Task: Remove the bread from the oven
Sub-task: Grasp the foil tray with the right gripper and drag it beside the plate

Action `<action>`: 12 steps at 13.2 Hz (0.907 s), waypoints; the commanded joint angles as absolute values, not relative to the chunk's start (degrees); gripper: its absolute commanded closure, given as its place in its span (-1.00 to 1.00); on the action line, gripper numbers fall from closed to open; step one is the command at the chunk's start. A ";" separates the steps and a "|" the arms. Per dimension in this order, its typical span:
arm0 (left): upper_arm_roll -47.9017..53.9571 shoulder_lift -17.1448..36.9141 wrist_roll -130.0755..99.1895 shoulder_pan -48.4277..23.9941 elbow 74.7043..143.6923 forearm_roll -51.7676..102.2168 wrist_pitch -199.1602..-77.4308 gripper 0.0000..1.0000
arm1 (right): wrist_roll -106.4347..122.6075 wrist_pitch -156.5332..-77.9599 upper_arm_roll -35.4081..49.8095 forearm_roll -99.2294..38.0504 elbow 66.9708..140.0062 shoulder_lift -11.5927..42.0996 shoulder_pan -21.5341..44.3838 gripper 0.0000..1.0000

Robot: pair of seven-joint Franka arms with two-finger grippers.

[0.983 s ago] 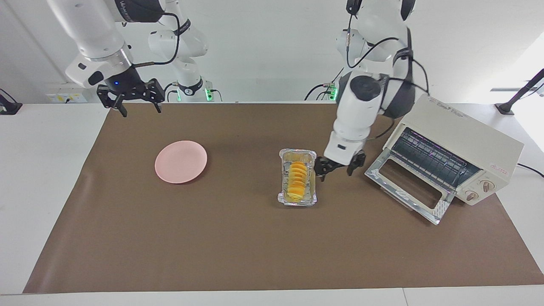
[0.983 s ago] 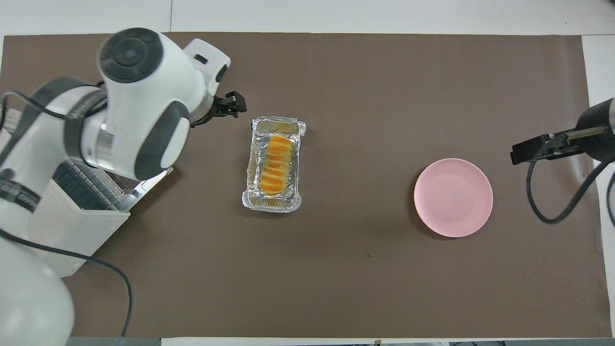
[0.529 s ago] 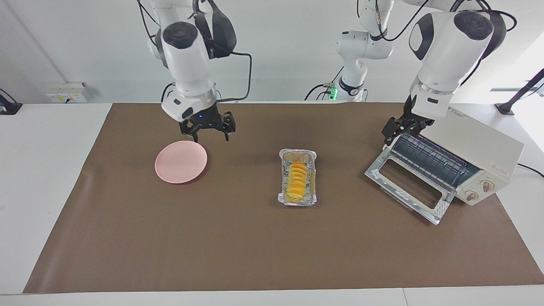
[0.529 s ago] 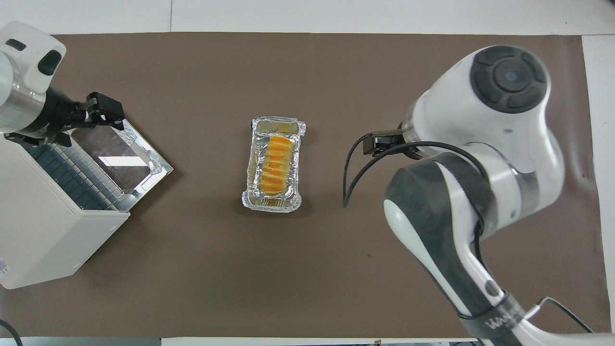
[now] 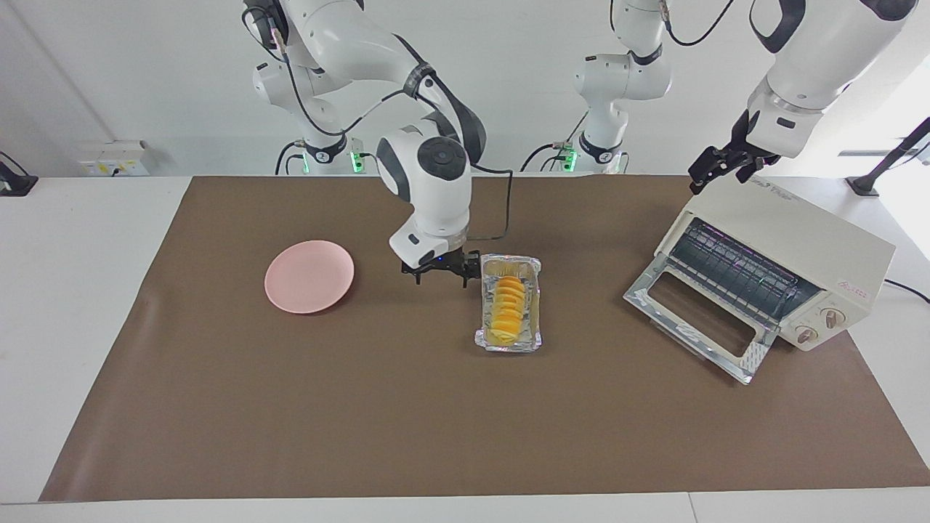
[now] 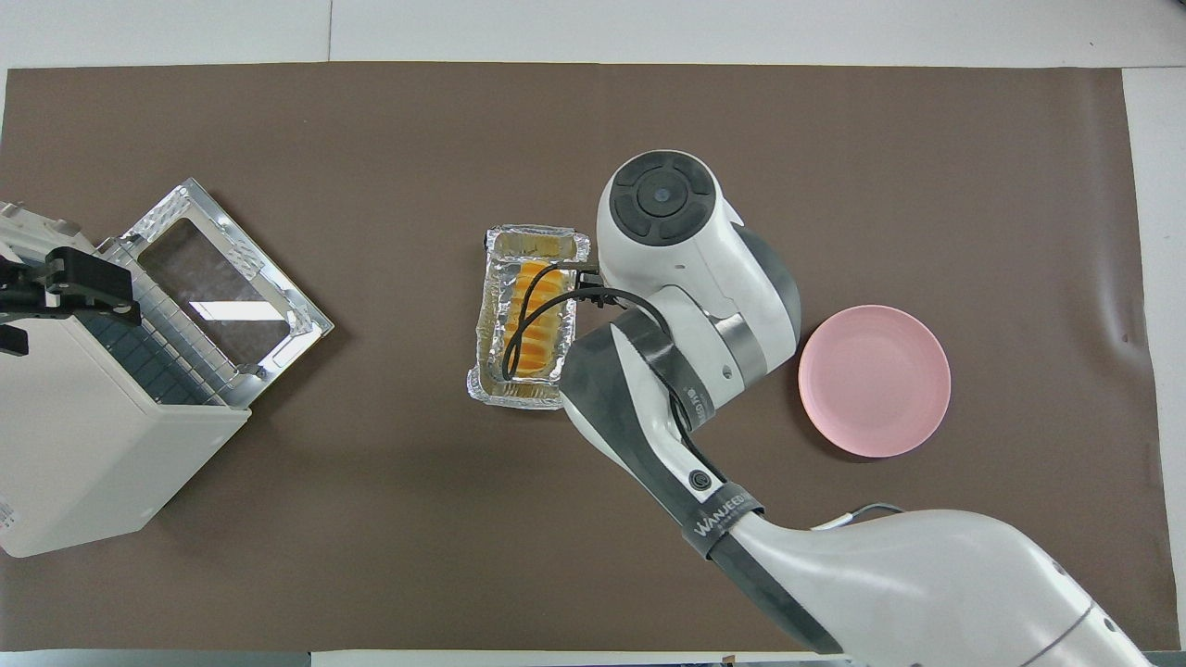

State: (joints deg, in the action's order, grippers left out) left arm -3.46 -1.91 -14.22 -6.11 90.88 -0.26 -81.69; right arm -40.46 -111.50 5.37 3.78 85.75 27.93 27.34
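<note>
The bread [image 5: 508,305] [image 6: 536,320], a golden ridged loaf, lies in a crinkled foil tray [image 5: 483,338] [image 6: 519,396] on the brown mat, outside the oven. The cream oven [image 5: 799,232] [image 6: 102,463] stands at the left arm's end, its glass door [image 5: 694,309] [image 6: 218,296] dropped open and its wire rack [image 5: 734,272] bare. My right gripper [image 5: 441,280] hangs open, low beside the tray's end nearer the robots, on the plate's side; the overhead view hides it under its own arm. My left gripper [image 5: 717,174] [image 6: 65,289] is open and empty over the oven's top.
A pink round plate [image 5: 309,276] [image 6: 874,380] lies on the mat toward the right arm's end. The right arm's forearm crosses over the mat between plate and tray. White tabletop borders the brown mat [image 5: 363,421].
The right gripper swung from beside the plate to beside the foil tray and came lower. The left gripper rose from the oven's opening to above its top. Bread and tray stayed put.
</note>
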 commanded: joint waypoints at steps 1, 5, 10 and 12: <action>3.39 -4.66 -12.39 1.21 94.47 0.79 -81.22 -1.00 | -42.27 -115.46 5.10 4.31 80.15 34.09 27.95 -1.00; 6.06 -5.19 -11.87 4.48 94.66 0.88 -82.52 -1.00 | -44.30 -119.69 5.01 5.09 79.89 37.96 29.62 -1.00; 6.59 -4.83 -4.77 4.57 93.78 0.88 -82.88 -1.00 | -45.18 -120.06 4.57 10.02 80.33 39.73 31.90 1.00; 6.59 -5.18 -3.08 4.57 94.31 0.88 -83.58 -1.00 | -45.09 -120.15 4.57 10.11 80.16 39.81 31.90 1.00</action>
